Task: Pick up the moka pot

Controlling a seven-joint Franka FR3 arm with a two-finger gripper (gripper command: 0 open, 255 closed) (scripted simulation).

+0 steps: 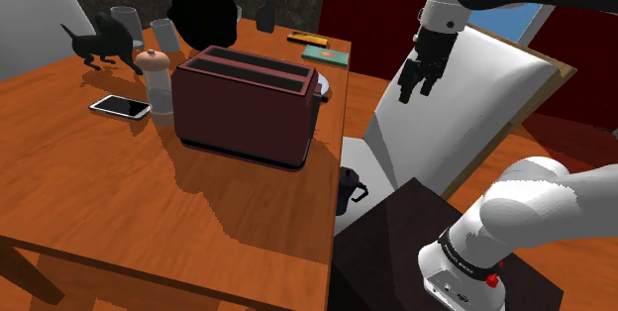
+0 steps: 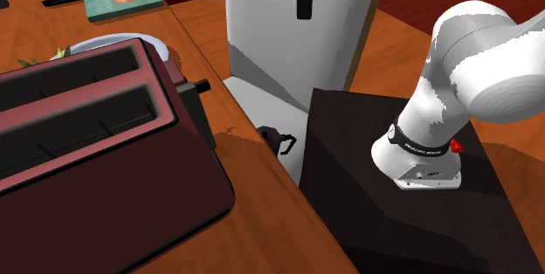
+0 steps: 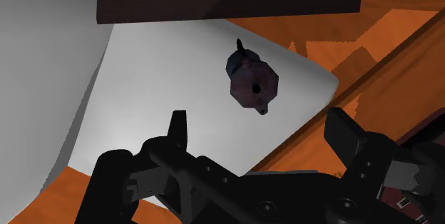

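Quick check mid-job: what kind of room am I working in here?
Most likely a home dining area or kitchen: a wooden table carries a dark red toaster and a pepper mill, and the moka pot sits on the seat of a white chair beside it.

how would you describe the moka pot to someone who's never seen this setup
Find the big dark red toaster on the wooden table. Between that table's edge and the robot's dark box stand sits a lower white chair seat, and the moka pot stands on it. It is small, dark and faceted with a side handle, much smaller than the toaster.
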